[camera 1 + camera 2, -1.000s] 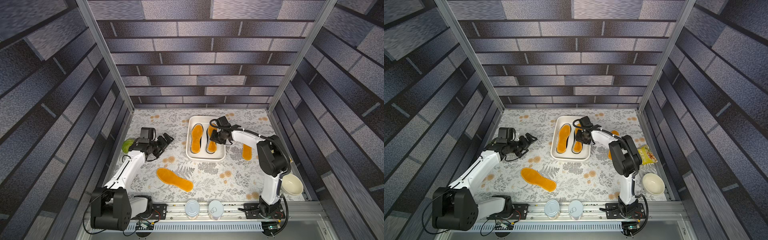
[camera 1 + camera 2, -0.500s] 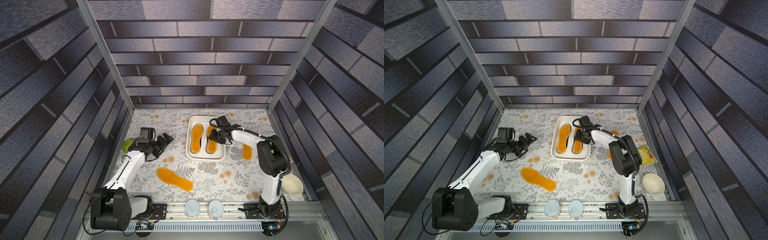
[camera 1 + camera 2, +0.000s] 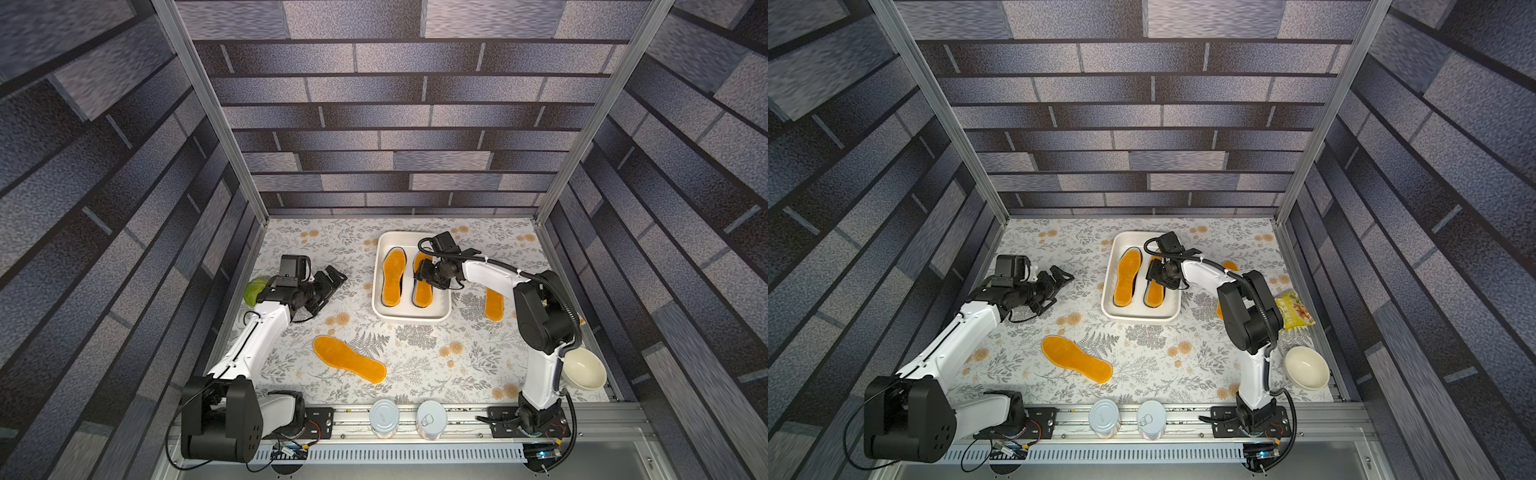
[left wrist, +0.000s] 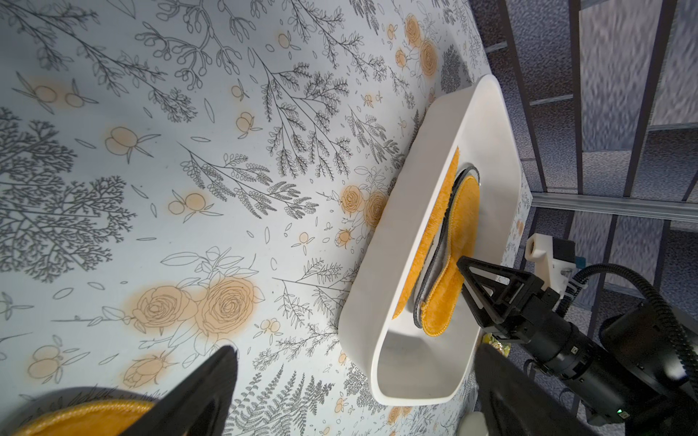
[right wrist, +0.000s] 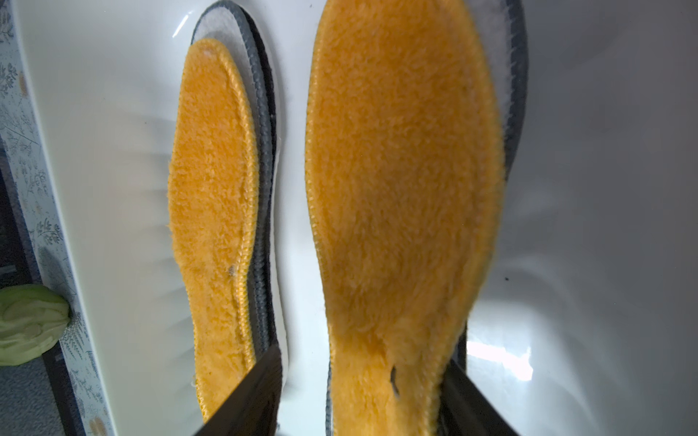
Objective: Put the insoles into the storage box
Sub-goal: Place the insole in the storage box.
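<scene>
The white storage box point(image 3: 411, 320) stands at the back middle of the table, seen in both top views point(image 3: 1140, 318). It holds two stacks of insoles, each topped by a fuzzy orange one point(image 3: 393, 276) point(image 5: 404, 170); grey felt point(image 5: 226, 34) and black edges show underneath. My right gripper point(image 3: 424, 276) point(image 5: 362, 358) hangs low over the right stack, open, its fingers on either side of the orange insole's narrow middle. Another orange insole point(image 3: 348, 364) lies on the table in front. A further one point(image 3: 493, 304) lies right of the box, partly behind my right arm. My left gripper point(image 3: 334, 280) point(image 4: 357, 347) hovers open and empty left of the box.
A green vegetable point(image 3: 254, 291) lies by the left wall. A cream bowl point(image 3: 584, 369) sits at the front right, with a snack bag point(image 3: 1293, 309) behind it. Two cans point(image 3: 384, 417) point(image 3: 431, 419) stand on the front rail.
My right gripper's jaws have spread apart over the orange insole on the right stack, which now lies free in the box. The left arm has not moved.
</scene>
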`<move>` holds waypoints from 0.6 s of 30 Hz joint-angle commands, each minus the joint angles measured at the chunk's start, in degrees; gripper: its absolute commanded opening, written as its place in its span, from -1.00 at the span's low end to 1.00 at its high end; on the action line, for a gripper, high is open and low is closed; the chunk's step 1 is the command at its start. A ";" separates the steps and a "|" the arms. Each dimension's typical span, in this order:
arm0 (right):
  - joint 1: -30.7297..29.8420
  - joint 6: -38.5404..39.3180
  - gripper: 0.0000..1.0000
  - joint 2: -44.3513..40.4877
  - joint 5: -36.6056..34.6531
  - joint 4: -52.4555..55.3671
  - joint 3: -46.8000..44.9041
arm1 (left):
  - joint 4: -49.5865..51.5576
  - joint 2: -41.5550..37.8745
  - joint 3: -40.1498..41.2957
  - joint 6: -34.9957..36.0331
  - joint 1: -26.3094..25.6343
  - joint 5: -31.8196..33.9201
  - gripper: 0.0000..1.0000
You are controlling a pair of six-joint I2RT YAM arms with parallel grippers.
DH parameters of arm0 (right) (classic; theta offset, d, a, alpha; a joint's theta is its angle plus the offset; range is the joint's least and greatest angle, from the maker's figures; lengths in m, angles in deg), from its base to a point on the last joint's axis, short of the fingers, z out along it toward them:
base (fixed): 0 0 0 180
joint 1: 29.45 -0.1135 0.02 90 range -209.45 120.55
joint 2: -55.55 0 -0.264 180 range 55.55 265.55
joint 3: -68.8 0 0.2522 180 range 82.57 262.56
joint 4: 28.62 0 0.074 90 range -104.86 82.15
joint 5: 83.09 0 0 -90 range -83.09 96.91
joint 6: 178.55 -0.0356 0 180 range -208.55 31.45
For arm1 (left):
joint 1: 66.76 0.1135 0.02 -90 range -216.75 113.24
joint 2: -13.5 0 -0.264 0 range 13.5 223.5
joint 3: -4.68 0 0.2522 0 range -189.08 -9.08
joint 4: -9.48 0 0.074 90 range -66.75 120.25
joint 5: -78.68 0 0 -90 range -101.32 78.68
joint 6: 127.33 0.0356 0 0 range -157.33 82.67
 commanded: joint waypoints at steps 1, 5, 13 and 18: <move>-0.54 1.40 0.30 -2.09 0.37 3.23 1.15 | 0.77 -1.56 0.59 0.68 0.35 -0.05 0.99; -0.50 2.51 0.40 -2.59 -0.36 5.79 2.78 | 0.77 -1.64 0.68 0.65 0.35 -0.10 0.99; -0.63 4.51 0.50 -3.92 -1.83 9.75 4.90 | 0.79 -2.24 0.95 0.52 0.35 -0.04 0.99; -0.63 5.99 0.51 -6.58 -2.30 11.48 4.90 | 1.56 -2.26 0.68 0.56 0.35 0.67 0.99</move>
